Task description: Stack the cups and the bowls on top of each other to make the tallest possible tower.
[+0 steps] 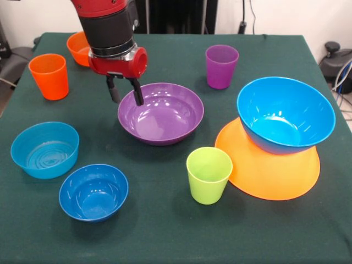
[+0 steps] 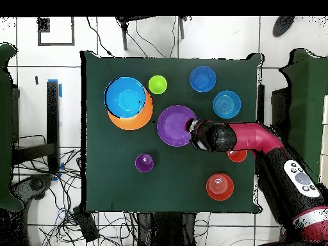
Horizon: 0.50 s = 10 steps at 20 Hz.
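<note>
Front view, hidden: small orange bowl (image 1: pixel 78 47) mostly covered by the arm (image 1: pixel 108 27); yellow cup not found in either view.
Overhead view, hidden: orange cup (image 2: pixel 237 155) showing only in part under the arm (image 2: pixel 256 138); gripper itself not distinguishable.
Arm pose: descending from the top edge, wrist vertical, gripper (image 1: pixel 125 92) at the far-left rim of the purple bowl (image 1: pixel 161 113).
Pincer: two dark fingers slightly spread, one either side of the rim; contact not certain.
Purple bowl: large, glossy, upright, at table centre.
Blue bowl (image 1: pixel 286 114): large, upright, tilted, resting on the upturned orange-yellow bowl (image 1: pixel 269 165).
Lime green cup (image 1: pixel 208 175): upright, just beside the orange-yellow bowl.
Purple cup (image 1: pixel 221 66): upright, beyond the purple bowl.
Orange cup (image 1: pixel 49 76): upright, near the left edge.
Light blue bowl (image 1: pixel 45 149): straight-sided, upright.
Dark blue bowl (image 1: pixel 93 191): upright, just beside the light blue bowl.
</note>
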{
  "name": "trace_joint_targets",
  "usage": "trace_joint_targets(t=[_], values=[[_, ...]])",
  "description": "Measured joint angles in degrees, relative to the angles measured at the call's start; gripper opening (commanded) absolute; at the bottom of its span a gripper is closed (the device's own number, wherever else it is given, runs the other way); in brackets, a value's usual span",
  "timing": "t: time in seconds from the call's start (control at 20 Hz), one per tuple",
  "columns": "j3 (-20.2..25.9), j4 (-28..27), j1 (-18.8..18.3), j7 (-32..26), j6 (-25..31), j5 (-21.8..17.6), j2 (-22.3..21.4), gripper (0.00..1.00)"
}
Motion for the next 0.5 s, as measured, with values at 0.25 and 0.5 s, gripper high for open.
trace_joint_targets(t=[0.25, 0.5], values=[[0.0, 0.0, 0.0, 0.0, 0.0, -0.1, 0.6, 1.00], [0.0, 0.0, 0.0, 0.0, 0.0, -0.1, 1.5, 1.00]])
